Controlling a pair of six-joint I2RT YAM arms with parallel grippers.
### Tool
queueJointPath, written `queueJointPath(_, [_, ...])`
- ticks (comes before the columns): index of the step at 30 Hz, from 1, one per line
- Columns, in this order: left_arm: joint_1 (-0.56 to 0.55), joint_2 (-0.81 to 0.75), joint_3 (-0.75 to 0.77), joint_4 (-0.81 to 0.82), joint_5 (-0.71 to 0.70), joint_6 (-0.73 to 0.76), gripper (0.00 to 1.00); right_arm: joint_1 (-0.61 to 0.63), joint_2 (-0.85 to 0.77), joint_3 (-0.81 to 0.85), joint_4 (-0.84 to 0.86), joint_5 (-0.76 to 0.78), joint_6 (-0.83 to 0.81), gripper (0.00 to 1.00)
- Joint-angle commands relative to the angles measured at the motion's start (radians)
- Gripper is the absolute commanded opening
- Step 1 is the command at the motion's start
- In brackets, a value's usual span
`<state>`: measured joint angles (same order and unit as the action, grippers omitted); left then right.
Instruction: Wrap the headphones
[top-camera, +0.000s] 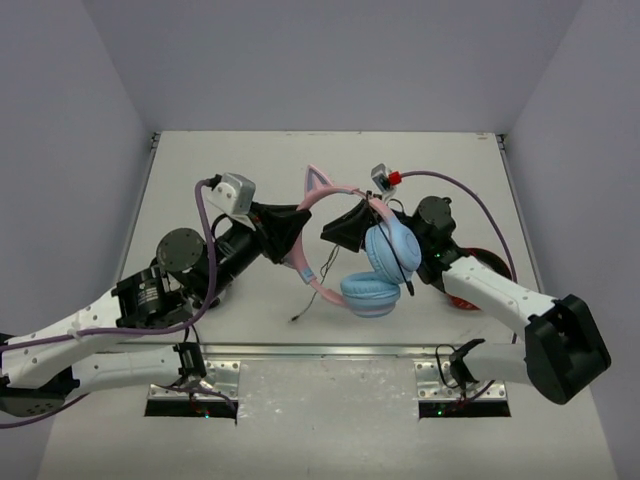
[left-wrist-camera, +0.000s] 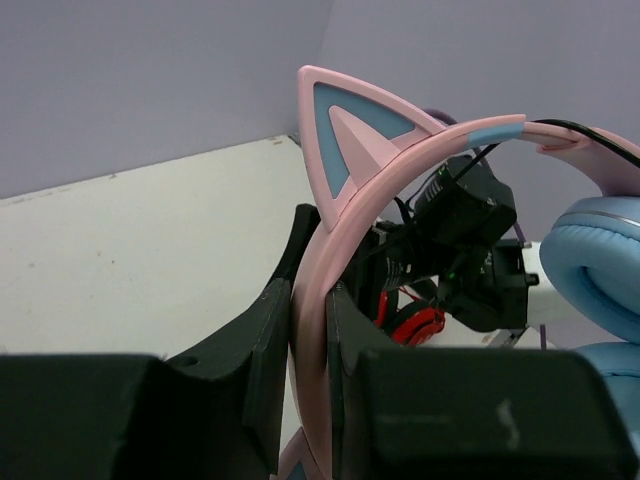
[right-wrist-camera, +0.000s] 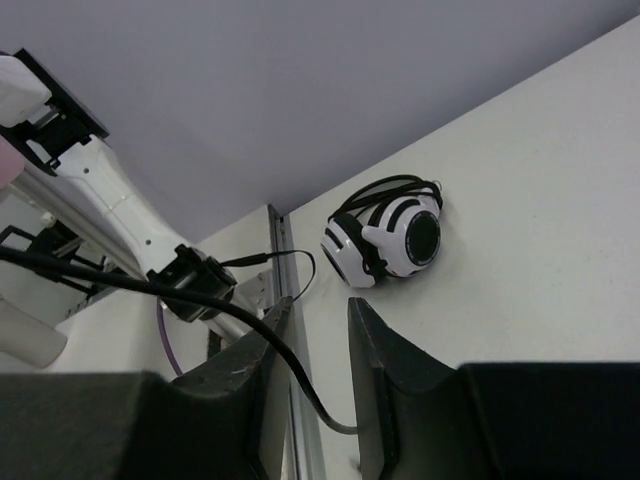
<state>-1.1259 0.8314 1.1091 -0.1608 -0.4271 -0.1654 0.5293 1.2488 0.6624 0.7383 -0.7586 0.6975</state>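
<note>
The headphones (top-camera: 368, 293) have a pink cat-ear headband (top-camera: 320, 185) and light blue ear cups, and they are held up above the table's middle. My left gripper (top-camera: 293, 250) is shut on the headband's left side; the left wrist view shows the pink band (left-wrist-camera: 345, 200) clamped between my fingers (left-wrist-camera: 262, 340). My right gripper (top-camera: 335, 232) is lower than the band, seen through the headphones' loop from above. In the right wrist view it (right-wrist-camera: 318, 305) is open, with the thin black cable (right-wrist-camera: 230, 310) running across its gap. The cable's loose end (top-camera: 297, 316) hangs down to the table.
Black-and-white headphones (right-wrist-camera: 385, 240) lie on the table by a metal rail. Red-and-black headphones (top-camera: 472, 272) lie under my right arm and also show in the left wrist view (left-wrist-camera: 415, 322). Grey walls enclose the table on three sides.
</note>
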Motion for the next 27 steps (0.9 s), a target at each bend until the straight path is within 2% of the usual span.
queueJointPath(1, [-0.009, -0.031, 0.075, 0.144, -0.157, -0.1, 0.0, 0.02, 0.021, -0.004, 0.173, -0.008, 0.054, 0.29])
queueJointPath(8, [-0.008, -0.064, 0.074, 0.262, -0.451, -0.126, 0.0, 0.086, 0.067, -0.099, 0.3, 0.048, 0.079, 0.15])
queueJointPath(12, [-0.009, -0.051, 0.075, 0.346, -0.611, -0.112, 0.0, 0.182, 0.038, -0.167, 0.363, 0.125, 0.059, 0.14])
queueJointPath(14, [-0.008, -0.029, 0.084, 0.38, -0.691, -0.067, 0.0, 0.222, 0.029, -0.188, 0.372, 0.143, 0.045, 0.1])
queueJointPath(16, [-0.009, -0.008, 0.112, 0.414, -0.745, -0.007, 0.0, 0.282, 0.011, -0.196, 0.36, 0.182, 0.013, 0.01])
queueJointPath(17, [-0.009, 0.014, 0.127, 0.481, -0.795, 0.038, 0.0, 0.297, 0.002, -0.202, 0.343, 0.197, -0.002, 0.01])
queueJointPath(20, [0.011, 0.07, 0.144, 0.634, -0.829, 0.255, 0.0, 0.356, -0.04, -0.219, 0.28, 0.257, -0.064, 0.01])
queueJointPath(22, [0.052, 0.107, 0.198, 0.606, -0.78, 0.305, 0.0, 0.388, -0.075, -0.221, 0.211, 0.295, -0.111, 0.01])
queueJointPath(23, [0.12, 0.147, 0.221, 0.578, -0.757, 0.293, 0.0, 0.399, -0.086, -0.218, 0.187, 0.306, -0.127, 0.01])
queueJointPath(24, [0.168, 0.162, 0.269, 0.476, -0.73, 0.264, 0.0, 0.42, -0.095, -0.215, 0.13, 0.315, -0.16, 0.01])
queueJointPath(25, [0.214, 0.178, 0.291, 0.418, -0.702, 0.177, 0.0, 0.431, -0.11, -0.207, 0.092, 0.327, -0.179, 0.01])
queueJointPath(26, [0.306, 0.211, 0.334, 0.329, -0.65, 0.135, 0.0, 0.461, -0.117, -0.186, 0.013, 0.356, -0.217, 0.01])
queueJointPath(27, [0.342, 0.231, 0.334, 0.272, -0.633, 0.1, 0.0, 0.475, -0.12, -0.169, -0.025, 0.369, -0.234, 0.01])
